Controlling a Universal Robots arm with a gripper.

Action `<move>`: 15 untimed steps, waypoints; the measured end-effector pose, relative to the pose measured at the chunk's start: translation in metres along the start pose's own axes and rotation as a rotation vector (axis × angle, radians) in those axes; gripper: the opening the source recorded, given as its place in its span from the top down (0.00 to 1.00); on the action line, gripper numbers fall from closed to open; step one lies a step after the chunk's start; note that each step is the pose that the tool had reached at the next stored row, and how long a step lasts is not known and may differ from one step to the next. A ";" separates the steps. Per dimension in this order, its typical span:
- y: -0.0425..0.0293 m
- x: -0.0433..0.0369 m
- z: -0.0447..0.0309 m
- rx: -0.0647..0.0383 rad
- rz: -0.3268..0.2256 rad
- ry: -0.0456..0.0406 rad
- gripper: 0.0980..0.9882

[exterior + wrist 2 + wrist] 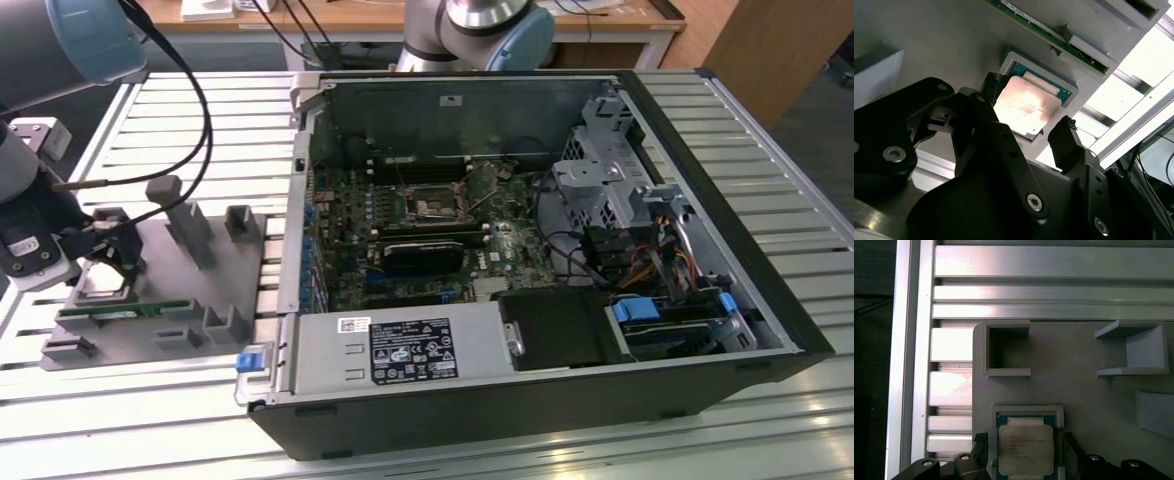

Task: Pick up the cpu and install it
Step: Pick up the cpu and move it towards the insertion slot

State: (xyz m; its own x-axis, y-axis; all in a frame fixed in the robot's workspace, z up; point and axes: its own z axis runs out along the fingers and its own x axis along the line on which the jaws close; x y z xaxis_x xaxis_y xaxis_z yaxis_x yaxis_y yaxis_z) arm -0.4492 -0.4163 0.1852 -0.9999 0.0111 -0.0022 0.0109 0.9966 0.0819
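The cpu, a flat square chip with a silvery top, lies in a shallow square nest of the grey fixture plate. In the second wrist view the cpu sits between two black fingers. My gripper is open, with one finger on each side of the chip and a gap to it on both sides. In the exterior view the gripper hangs over the fixture plate at the exterior view's left, beside the open computer case. The bare processor socket shows on the motherboard inside.
A long green memory stick lies on the fixture just in front of the cpu nest. Upright grey holders stand on the plate. A black heatsink block sits inside the case. The slatted metal table surrounds everything.
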 end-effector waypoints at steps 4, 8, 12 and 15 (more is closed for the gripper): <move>-0.0001 0.0011 0.0002 0.000 0.000 -0.0024 0.33; -0.0002 0.0013 0.0014 0.000 0.000 -0.0025 0.33; -0.0003 0.0013 0.0029 0.002 0.000 -0.0023 0.44; -0.0003 0.0012 0.0029 0.002 0.000 -0.0023 0.50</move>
State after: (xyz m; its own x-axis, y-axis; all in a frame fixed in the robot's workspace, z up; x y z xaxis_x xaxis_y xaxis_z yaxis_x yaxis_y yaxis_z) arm -0.4505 -0.4163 0.1822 -0.9999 0.0110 -0.0046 0.0106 0.9967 0.0801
